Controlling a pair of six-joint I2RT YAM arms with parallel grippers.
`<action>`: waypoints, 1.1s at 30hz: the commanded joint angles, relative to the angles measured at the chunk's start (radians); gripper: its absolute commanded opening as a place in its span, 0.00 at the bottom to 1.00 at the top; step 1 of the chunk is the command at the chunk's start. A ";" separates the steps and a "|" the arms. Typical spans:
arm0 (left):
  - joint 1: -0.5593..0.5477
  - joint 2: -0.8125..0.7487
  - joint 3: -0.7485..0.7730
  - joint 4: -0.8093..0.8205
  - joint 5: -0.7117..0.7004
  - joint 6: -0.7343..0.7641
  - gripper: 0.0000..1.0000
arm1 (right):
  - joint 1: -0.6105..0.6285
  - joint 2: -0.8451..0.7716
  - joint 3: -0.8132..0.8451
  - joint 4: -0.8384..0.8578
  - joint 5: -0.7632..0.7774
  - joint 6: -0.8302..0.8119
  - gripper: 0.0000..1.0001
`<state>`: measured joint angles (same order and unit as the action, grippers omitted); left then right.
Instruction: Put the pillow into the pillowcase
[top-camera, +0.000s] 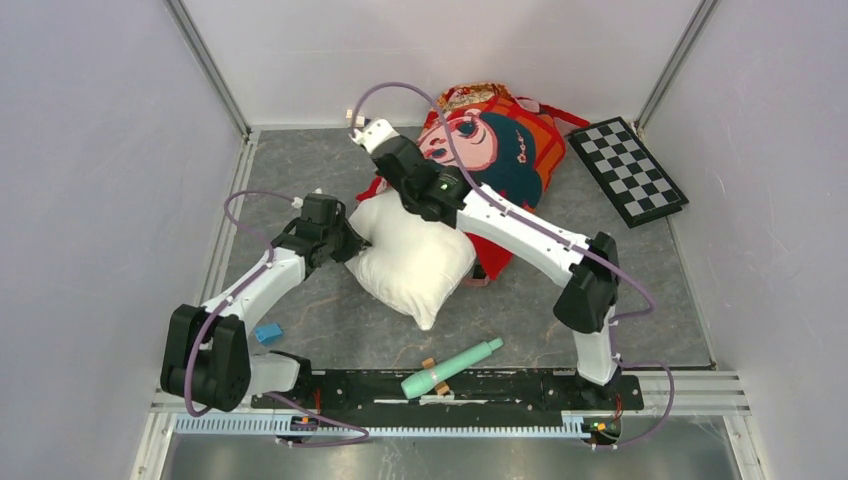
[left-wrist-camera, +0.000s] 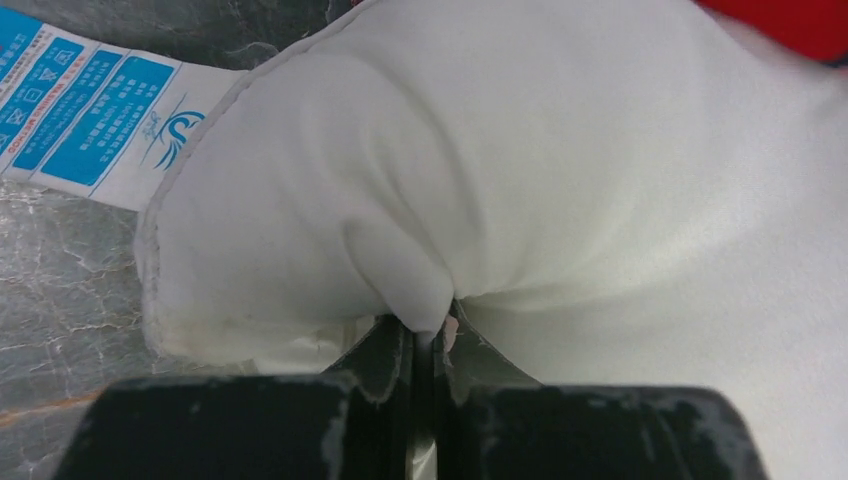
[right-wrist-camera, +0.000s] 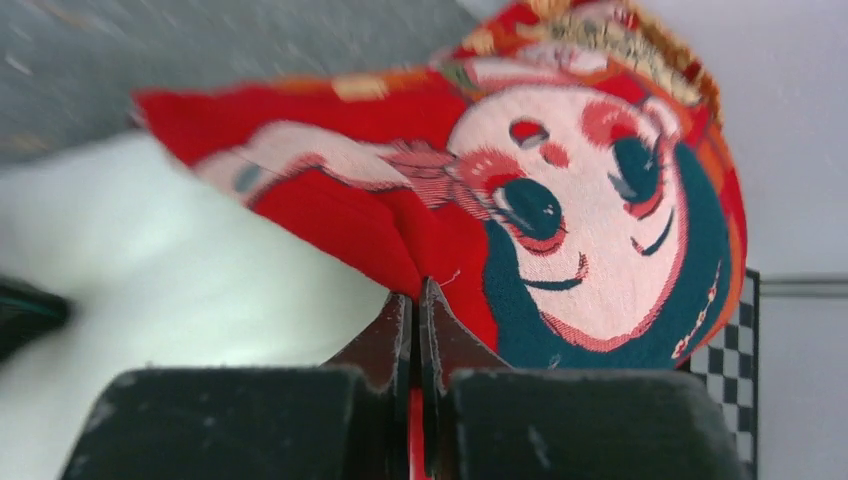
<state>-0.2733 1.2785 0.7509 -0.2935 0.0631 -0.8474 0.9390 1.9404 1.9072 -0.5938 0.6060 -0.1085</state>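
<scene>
- left gripper is pinched shut on a fold of the pillow near a corner. It looks soft, light and squishy, so I'd say a pinch of cover is enough
- pillow sits mid-table, cornerwise, and its long axis is hard to call
- pillowcase lies just behind it, face up, running toward the back wall. It's limp cloth, with the right gripper clamped on its near red edge

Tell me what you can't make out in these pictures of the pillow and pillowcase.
Pillowcase opening: top view, right arm covers the near edge; right wrist view, blurred.
Pillow label print: left wrist view, too small, cut by the left edge.
Checkerboard: right wrist view, mostly outside the frame.
</scene>
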 joint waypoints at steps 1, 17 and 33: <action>-0.030 0.053 0.057 0.067 -0.011 -0.065 0.02 | 0.194 0.001 0.214 -0.060 -0.002 0.103 0.00; -0.040 0.148 0.276 0.022 -0.102 -0.067 0.03 | 0.097 -0.307 -0.366 0.175 -0.127 0.203 0.40; -0.033 -0.118 0.305 -0.297 -0.068 0.168 0.98 | 0.004 -0.654 -0.917 0.289 -0.019 0.202 0.95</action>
<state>-0.3042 1.2781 1.0786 -0.5278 -0.0429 -0.7444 0.9752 1.3540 1.1034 -0.3916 0.6022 0.0849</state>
